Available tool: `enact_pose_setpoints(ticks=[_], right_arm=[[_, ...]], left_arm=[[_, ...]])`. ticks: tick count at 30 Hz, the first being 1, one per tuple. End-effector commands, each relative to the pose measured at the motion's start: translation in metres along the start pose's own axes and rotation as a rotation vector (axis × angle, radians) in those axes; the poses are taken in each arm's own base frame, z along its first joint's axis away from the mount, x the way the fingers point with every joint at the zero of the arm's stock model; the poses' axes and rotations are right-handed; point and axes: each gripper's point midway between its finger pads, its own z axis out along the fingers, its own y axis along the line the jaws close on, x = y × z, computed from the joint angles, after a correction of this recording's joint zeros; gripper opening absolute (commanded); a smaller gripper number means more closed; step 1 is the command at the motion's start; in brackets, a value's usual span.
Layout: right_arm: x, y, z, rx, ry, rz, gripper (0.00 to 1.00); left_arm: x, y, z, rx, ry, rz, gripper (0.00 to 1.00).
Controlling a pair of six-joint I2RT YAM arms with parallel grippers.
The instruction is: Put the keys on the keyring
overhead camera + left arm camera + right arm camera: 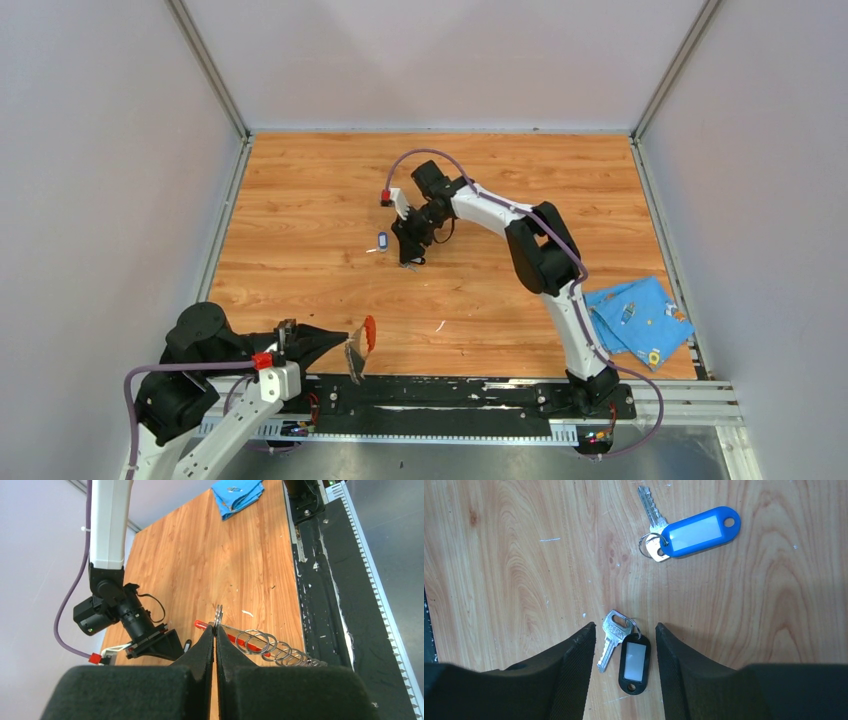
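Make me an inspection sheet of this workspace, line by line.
Surface: wooden table, a few white flecks.
Job's things: blue-tag key and black-tag key lie apart on the wood; keyring held in the left jaws.
Clutter: blue cloth at the right edge.
Grippers: left gripper shut on keyring; right gripper open, jaws either side of black-tag key.
Cables: purple cables on both arms.
Surroundings: grey walls.

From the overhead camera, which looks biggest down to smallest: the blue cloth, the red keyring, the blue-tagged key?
1. blue cloth, clearly largest.
2. keyring, held in the left hand, maybe nearer the camera, so slightly flattered.
3. blue-tagged key, a tiny speck on the table.
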Motion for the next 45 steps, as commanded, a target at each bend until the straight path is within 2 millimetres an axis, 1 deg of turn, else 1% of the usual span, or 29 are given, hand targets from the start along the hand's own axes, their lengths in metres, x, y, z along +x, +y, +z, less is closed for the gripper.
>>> enact_pose_setpoints(ticks=[1, 5, 7, 9, 12, 16, 18, 22, 25, 30, 31, 32, 35, 38, 39, 42, 43, 45], right_arm=[[0.024, 0.012, 0.013, -0.004, 0.100, 0.022, 0.49], [0.029, 0.012, 0.015, 0.010, 0.104, 0.003, 0.40], [0.027, 0.012, 0.013, 0.025, 0.091, -0.020, 0.31], [0.024, 0.012, 0.011, 0.037, 0.077, -0.039, 0.23], [0.020, 0.010, 0.007, 0.060, 0.064, -0.064, 0.16], [0.007, 0.014, -0.001, 0.085, 0.019, -0.106, 0.02], [-0.006, 0.019, -0.009, 0.099, -0.030, -0.146, 0.01], [-0.031, 0.040, -0.025, 0.100, -0.119, -0.224, 0.00], [-0.037, 0.055, -0.030, 0.096, -0.133, -0.254, 0.00], [-0.028, 0.080, -0.032, 0.132, -0.157, -0.294, 0.00], [-0.024, 0.085, -0.031, 0.142, -0.160, -0.293, 0.00], [-0.014, 0.088, -0.029, 0.154, -0.155, -0.282, 0.00], [0.001, 0.096, -0.029, 0.225, -0.144, -0.252, 0.00], [0.012, 0.111, -0.025, 0.272, -0.171, -0.225, 0.00], [0.016, 0.119, -0.022, 0.274, -0.174, -0.228, 0.00], [0.027, 0.135, -0.018, 0.283, -0.183, -0.201, 0.00], [0.030, 0.140, -0.017, 0.283, -0.187, -0.178, 0.00], [0.036, 0.143, -0.016, 0.309, -0.187, -0.148, 0.00]], left_arm=[[-0.011, 0.002, -0.005, -0.018, -0.019, 0.044, 0.00], [-0.011, 0.004, -0.005, -0.020, -0.018, 0.048, 0.00], [-0.011, 0.004, -0.005, -0.018, -0.018, 0.049, 0.00], [-0.012, 0.004, -0.005, -0.018, -0.018, 0.049, 0.00], [-0.011, 0.004, -0.005, -0.019, -0.015, 0.047, 0.00], [-0.010, 0.004, -0.004, -0.017, -0.014, 0.044, 0.00], [-0.009, 0.004, -0.004, -0.014, -0.012, 0.042, 0.00], [-0.009, 0.005, -0.003, -0.009, -0.011, 0.041, 0.00], [-0.009, 0.005, -0.002, -0.004, -0.011, 0.041, 0.00], [-0.008, 0.005, -0.002, -0.001, -0.011, 0.040, 0.00], [-0.008, 0.005, -0.002, -0.001, -0.011, 0.041, 0.00], [-0.009, 0.005, -0.002, -0.002, -0.012, 0.043, 0.00], [-0.011, 0.004, -0.002, 0.005, -0.019, 0.040, 0.00], [-0.012, 0.004, -0.001, 0.013, -0.025, 0.041, 0.00], [-0.013, 0.004, -0.001, 0.013, -0.025, 0.043, 0.00], [-0.013, 0.005, -0.001, 0.011, -0.024, 0.042, 0.00], [-0.013, 0.005, -0.001, 0.011, -0.026, 0.044, 0.00], [-0.013, 0.004, -0.002, 0.012, -0.027, 0.041, 0.00]])
